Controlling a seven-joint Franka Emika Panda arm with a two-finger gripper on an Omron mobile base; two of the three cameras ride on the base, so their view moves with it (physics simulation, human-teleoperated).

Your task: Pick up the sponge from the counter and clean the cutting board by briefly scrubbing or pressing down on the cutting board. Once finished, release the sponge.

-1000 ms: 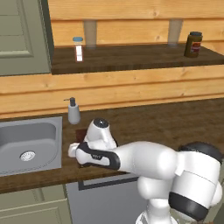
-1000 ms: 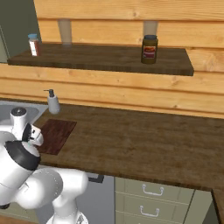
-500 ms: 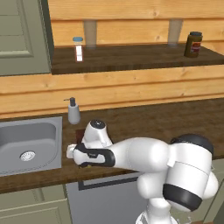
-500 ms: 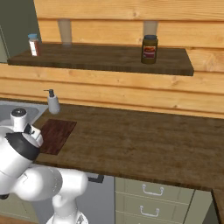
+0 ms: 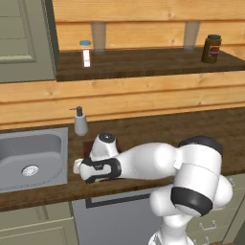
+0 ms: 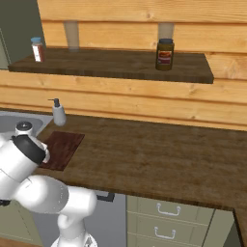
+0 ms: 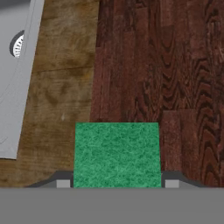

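The green sponge (image 7: 117,153) sits between my fingertips (image 7: 63,183) in the hand view, with my gripper (image 7: 117,183) shut on it. It hangs over the left edge of the cutting board (image 7: 166,65), mostly above the dark reddish wood, with a strip over the lighter counter (image 7: 61,87). In the left base view my arm bends low over the cutting board (image 5: 88,145) beside the sink, hiding most of it. The right base view shows the cutting board (image 6: 61,147) just right of my arm. Whether the sponge touches the board I cannot tell.
The grey sink (image 5: 28,158) lies just left of the board. A soap dispenser (image 5: 80,122) stands behind it against the wall. On the upper shelf are a small bottle (image 5: 86,52) and a dark jar (image 5: 211,48). The counter (image 6: 159,159) runs on to the right.
My hand has shifted slightly toward the counter's front edge and lower, still gripping the sponge. Nothing else has moved.
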